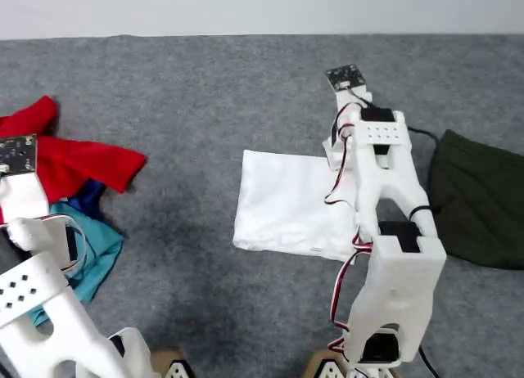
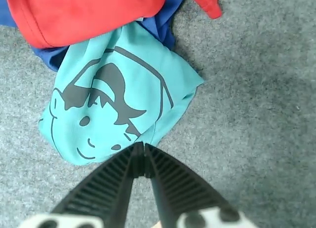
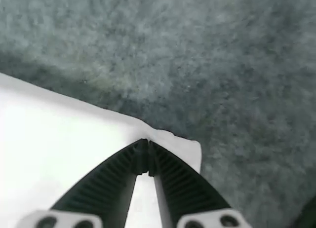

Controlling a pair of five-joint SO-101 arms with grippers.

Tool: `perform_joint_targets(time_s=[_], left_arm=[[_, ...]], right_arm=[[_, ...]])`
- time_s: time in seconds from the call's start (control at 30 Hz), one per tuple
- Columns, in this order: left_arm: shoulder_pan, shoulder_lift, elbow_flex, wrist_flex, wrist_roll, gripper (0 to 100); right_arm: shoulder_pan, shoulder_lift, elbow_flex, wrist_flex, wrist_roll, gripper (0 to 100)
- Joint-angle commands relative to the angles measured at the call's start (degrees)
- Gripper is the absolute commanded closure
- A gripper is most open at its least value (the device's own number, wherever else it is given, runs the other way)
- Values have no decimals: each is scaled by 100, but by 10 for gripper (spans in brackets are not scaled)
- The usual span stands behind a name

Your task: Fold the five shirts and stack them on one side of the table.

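Nearest the arm bases, we see the left gripper [image 2: 143, 158] with its jaws pressed together, tips well above the teal shirt [image 2: 113, 99]. No cloth is pinched. The teal shirt lies crumpled on the left side of the grey table [image 1: 188, 92], touching a blue shirt [image 2: 165, 25]. Farther back, a red shirt [image 2: 89, 11] overlaps the blue one. In the middle we find the white shirt [image 1: 282, 202] lying flat as a rectangle, with the right gripper [image 3: 145, 151] clenched at its far right corner. A dark green shirt [image 1: 479, 198] lies by the table's right edge.
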Motion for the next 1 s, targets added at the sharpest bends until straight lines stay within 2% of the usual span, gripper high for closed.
perform_joint_targets(time_s=[0.0,0.23,0.4,0.47,0.6,0.67,0.97], left_arm=[[18,-88,-13,114,-53,994],[18,-88,-48,114,-53,994],[26,-88,-48,114,-62,992],[158,-88,-4,123,-62,992],[712,-88,-4,123,-202,992],[993,-88,-4,123,-193,992],[1178,-88,-4,114,-185,992]], right_arm=[[-154,-620,-536,453,35,989],[-558,-1130,-607,1675,-26,989],[-523,-1130,-589,2281,-967,974],[-523,-1024,-589,2378,-1292,909],[-523,-646,-589,2413,-2374,712],[-541,-418,-589,2387,-2620,647],[-523,330,-624,1947,-2655,634]])
